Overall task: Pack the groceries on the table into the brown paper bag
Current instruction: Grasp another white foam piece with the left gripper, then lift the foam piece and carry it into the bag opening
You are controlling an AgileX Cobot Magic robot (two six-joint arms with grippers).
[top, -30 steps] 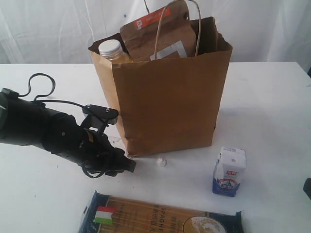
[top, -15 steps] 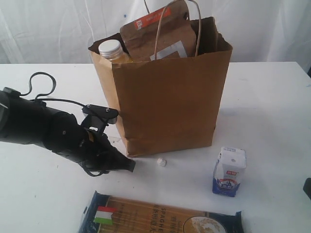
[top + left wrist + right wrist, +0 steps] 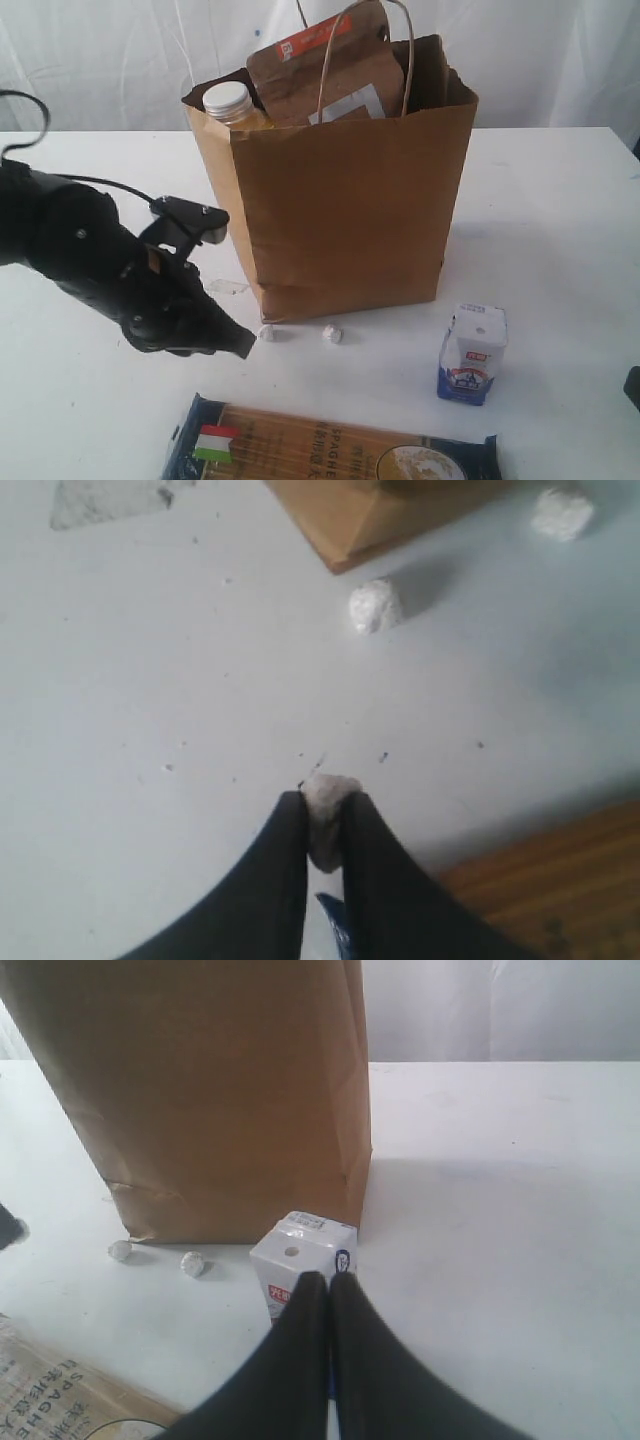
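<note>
On the white surface (image 3: 560, 200), near its middle, the brown paper bag (image 3: 340, 210) is shown upright with its mouth open. The brown pouch with orange label (image 3: 320, 60) and the yellow white-capped bottle (image 3: 230, 103) are seen inside it, their tops above the rim. Bare surface is left to the right of the bag and behind it, up to the far edge, where a white backdrop (image 3: 100, 60) hangs. In front of the bag only a narrow strip is free. It is bounded by the dark-blue spaghetti pack (image 3: 330, 445), laid flat along the near border of the exterior view, and by the white-blue carton (image 3: 472, 352), set upright near the bag's right front corner. The left hand (image 3: 245, 347) is placed low in this strip by the bag's left front corner, and the room to the left is filled by its arm. Its fingers are narrowed on a small white lump (image 3: 322, 795), pinched between the tips. A second lump (image 3: 267, 333) is seen just beside that corner and a third lump (image 3: 331, 334) farther along the bag's front. The right hand (image 3: 322, 1285) is shown with its fingers pressed together and nothing between them, well away from the carton and not touching it.
</note>
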